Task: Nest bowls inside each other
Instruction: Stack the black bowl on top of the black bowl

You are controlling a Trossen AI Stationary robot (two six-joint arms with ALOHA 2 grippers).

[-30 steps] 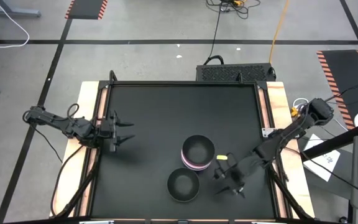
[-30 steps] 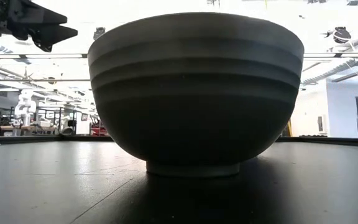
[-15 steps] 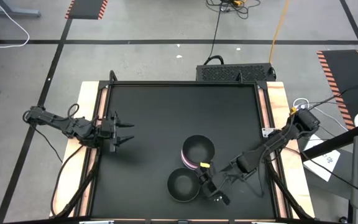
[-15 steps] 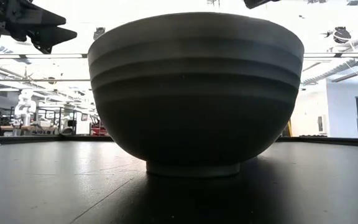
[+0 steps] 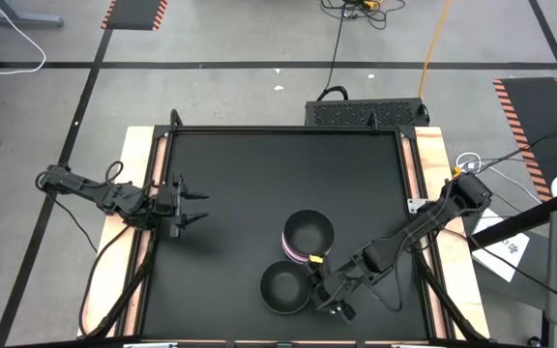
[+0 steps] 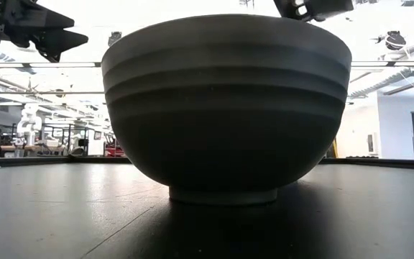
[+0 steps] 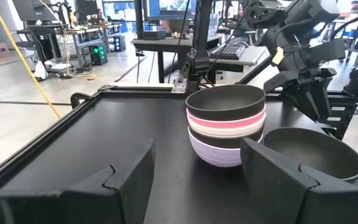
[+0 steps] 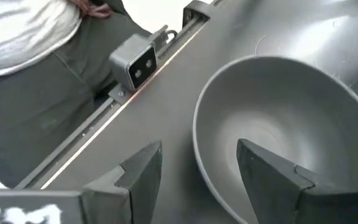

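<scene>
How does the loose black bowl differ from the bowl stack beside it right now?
The loose black bowl sits alone on the table, one layer high; the bowl stack holds several nested bowls: black on top, then pink, white, another black and lavender. The right gripper, open, straddles the loose bowl's rim; nothing touches the stack. The left gripper waits open at the table's left edge. Both are upright.

Right gripper (image 5: 322,295) has swung from the desk's right side toward the lone black bowl (image 5: 285,288), now spread astride its right rim, and has entered the low view above that bowl.
</scene>
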